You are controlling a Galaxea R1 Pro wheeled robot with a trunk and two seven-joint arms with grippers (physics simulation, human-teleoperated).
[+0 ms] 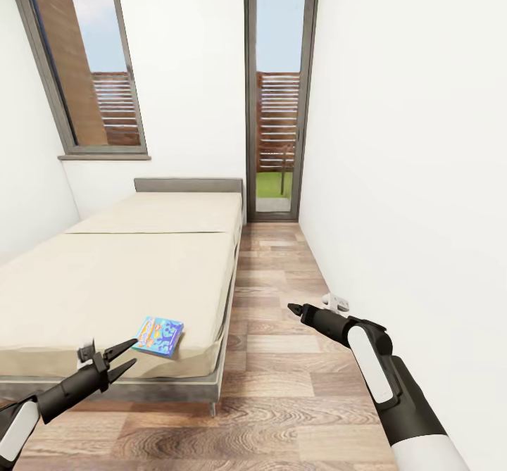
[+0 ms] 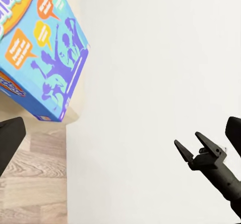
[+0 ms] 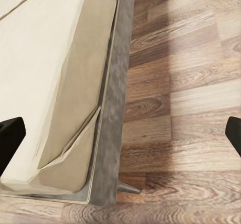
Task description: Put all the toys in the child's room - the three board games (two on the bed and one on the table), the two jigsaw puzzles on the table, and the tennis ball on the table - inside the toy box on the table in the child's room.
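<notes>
One bed (image 1: pixel 127 274) with a beige two-section mattress, grey frame and low grey headboard occupies the room's left side; one board game (image 1: pixel 158 335), the small blue box, lies flat on it, close to the foot end and near the mattress edge that borders the floor. The box's long axis runs obliquely to that edge, so one corner points toward the foot corner of the bed; its printed lid faces up, and in the left wrist view the box (image 2: pixel 40 48) reaches almost to the mattress edge. Two grippers are present. The left gripper (image 1: pixel 127 356) hangs over the foot end of the bed, just beside the box and apart from it, fingers spread and empty. The right gripper (image 1: pixel 293 308) hovers above the wood-plank floor (image 1: pixel 282 386) beside the bed, near the white right-hand wall (image 1: pixel 415 140); the left wrist view shows its two fingers (image 2: pixel 187 152) parted with nothing between them. Two openings are counted: one window (image 1: pixel 88 63) on the wall beside the headboard and one tall glazed door (image 1: pixel 279 91) beyond it. A strip of open floor runs between the bed frame (image 3: pixel 113 118) and the right wall toward that door.
</notes>
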